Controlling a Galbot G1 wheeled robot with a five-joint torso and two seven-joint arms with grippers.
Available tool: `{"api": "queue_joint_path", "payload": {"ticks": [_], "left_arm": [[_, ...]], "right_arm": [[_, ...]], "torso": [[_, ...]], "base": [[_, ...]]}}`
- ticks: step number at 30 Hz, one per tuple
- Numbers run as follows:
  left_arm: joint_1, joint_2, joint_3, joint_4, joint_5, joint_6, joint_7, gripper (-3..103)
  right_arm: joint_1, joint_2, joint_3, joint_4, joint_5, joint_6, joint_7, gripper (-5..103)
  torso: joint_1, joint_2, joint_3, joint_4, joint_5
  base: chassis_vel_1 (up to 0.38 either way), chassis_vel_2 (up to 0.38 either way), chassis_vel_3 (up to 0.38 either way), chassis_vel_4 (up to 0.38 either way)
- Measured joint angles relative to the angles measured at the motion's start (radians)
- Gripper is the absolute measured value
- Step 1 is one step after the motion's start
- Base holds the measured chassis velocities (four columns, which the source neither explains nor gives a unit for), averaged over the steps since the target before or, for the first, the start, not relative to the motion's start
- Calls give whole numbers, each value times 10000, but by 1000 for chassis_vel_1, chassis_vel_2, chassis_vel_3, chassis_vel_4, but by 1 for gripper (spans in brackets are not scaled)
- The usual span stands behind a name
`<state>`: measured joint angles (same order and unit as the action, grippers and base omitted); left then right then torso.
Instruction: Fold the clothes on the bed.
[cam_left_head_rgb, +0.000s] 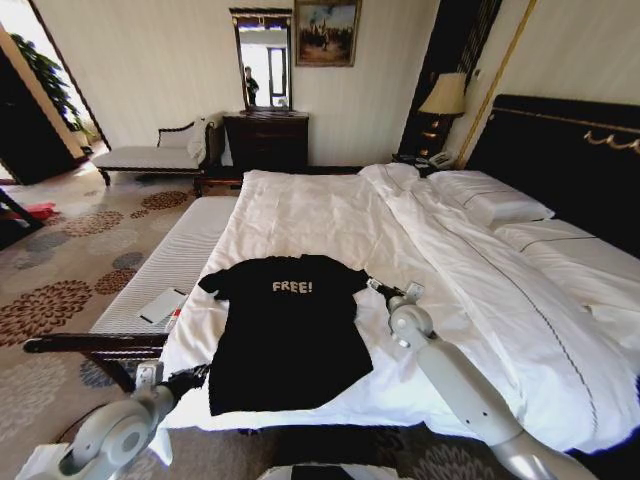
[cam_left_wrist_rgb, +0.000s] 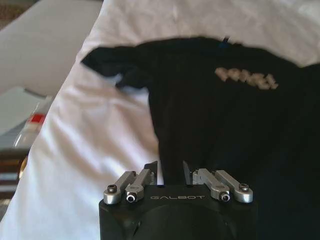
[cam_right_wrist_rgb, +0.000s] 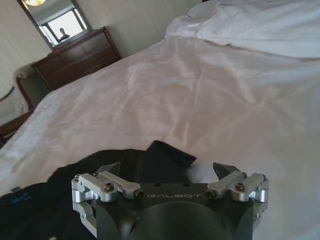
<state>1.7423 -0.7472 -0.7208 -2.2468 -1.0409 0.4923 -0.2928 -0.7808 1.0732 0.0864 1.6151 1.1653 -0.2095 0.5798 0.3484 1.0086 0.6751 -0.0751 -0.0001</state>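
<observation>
The clothes are one black T-shirt (cam_left_head_rgb: 290, 330) with pale "FREE!" lettering, lying flat and face up near the left corner of the bed (cam_left_head_rgb: 330, 215). My left gripper (cam_left_head_rgb: 195, 378) is at the shirt's lower left hem. In the left wrist view its fingers (cam_left_wrist_rgb: 186, 172) are drawn close together with the black cloth (cam_left_wrist_rgb: 225, 130) beyond them. My right gripper (cam_left_head_rgb: 375, 287) hovers at the shirt's right sleeve (cam_right_wrist_rgb: 170, 152). Its fingers (cam_right_wrist_rgb: 222, 172) stand wide open over the sleeve, with nothing held.
A narrow white bench (cam_left_head_rgb: 170, 260) runs along the bed's left side, with a pale booklet (cam_left_head_rgb: 160, 305) on it. Pillows (cam_left_head_rgb: 490, 200) and the dark headboard (cam_left_head_rgb: 560, 150) lie to the right. A dresser (cam_left_head_rgb: 265, 140) and chaise (cam_left_head_rgb: 150, 155) stand at the far wall.
</observation>
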Motion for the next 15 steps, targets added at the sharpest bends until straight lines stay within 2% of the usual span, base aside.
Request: {"api": "queue_joint_path", "payload": {"ticks": [1, 4, 5, 6, 9, 10, 12, 13, 15], "left_arm": [[0, 0, 0, 0, 0, 0, 0, 33], [-518, -151, -482, -768, -447, -384, 18, 49], [-805, -192, -590, -935, -823, -319, -161, 49], [-805, -192, -590, -935, -823, -319, -161, 49], [-1622, -272, -804, -1165, -1942, 95, -726, 66], [-1772, -280, -830, -1181, -2118, 177, -846, 66], [-1872, -298, -843, -1203, -2244, 256, -964, 77], [-1872, -298, -843, -1203, -2244, 256, -964, 77], [-1869, -337, -837, -1228, -2256, 284, -1013, 88]], "right_arm": [[0, 0, 0, 0, 0, 0, 0, 100], [468, 391, -220, -413, 226, 285, -300, 100], [616, 509, -255, -559, 300, 362, -369, 100], [616, 509, -255, -559, 300, 362, -369, 100], [949, 737, -334, -1020, 347, 495, -598, 100], [1036, 749, -374, -1149, 334, 496, -640, 100], [1180, 749, -458, -1411, 246, 439, -680, 100], [1180, 749, -458, -1411, 246, 439, -680, 100], [1323, 767, -525, -1663, 176, 332, -674, 100]], "torso": [[0, 0, 0, 0, 0], [-1, 1, 0, 2, 2], [-1, 1, -1, 1, 1], [-1, 1, -1, 1, 1], [0, 0, 0, -2, 1], [1, 0, 0, -3, 0], [1, 0, 0, -3, 0], [1, 0, 0, -3, 0], [0, 0, 0, -3, 1]], "base": [[0, 0, 0, 0], [0, 0, 0, 0], [0, 0, 0, 0], [0, 0, 0, 0], [0, 0, 0, 0], [0, 0, 0, 0], [0, 0, 0, 0], [0, 0, 0, 0], [0, 0, 0, 0]]}}
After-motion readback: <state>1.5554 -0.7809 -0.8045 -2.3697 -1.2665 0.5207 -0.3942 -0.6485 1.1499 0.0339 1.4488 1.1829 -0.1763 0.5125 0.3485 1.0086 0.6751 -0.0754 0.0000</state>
